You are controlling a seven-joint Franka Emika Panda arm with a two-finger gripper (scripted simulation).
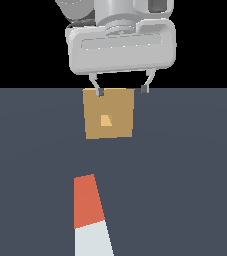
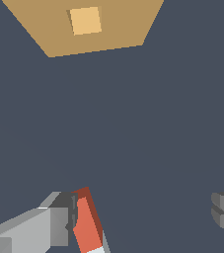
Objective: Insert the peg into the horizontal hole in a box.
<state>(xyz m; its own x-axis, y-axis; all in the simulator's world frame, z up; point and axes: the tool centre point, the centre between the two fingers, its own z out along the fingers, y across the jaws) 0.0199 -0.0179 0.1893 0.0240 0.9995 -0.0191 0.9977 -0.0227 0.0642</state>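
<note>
The peg [image 1: 90,215] lies flat on the dark floor, its orange-red half pointing toward the box and its white half running off the near edge of the exterior view. The tan-brown box [image 1: 109,114] stands beyond it, with the lighter square hole [image 1: 106,120] in its face. My gripper [image 1: 122,91] hangs open and empty, its fingertips [image 1: 100,92] showing level with the box's top edge. In the wrist view the box [image 2: 113,24] and hole [image 2: 85,21] face me, and the peg's orange end [image 2: 86,227] shows beside one finger [image 2: 59,220], between the open gripper's [image 2: 143,217] fingers.
The dark grey floor [image 1: 185,175] stretches all around the box and peg. Black background lies behind the box. No other objects are in view.
</note>
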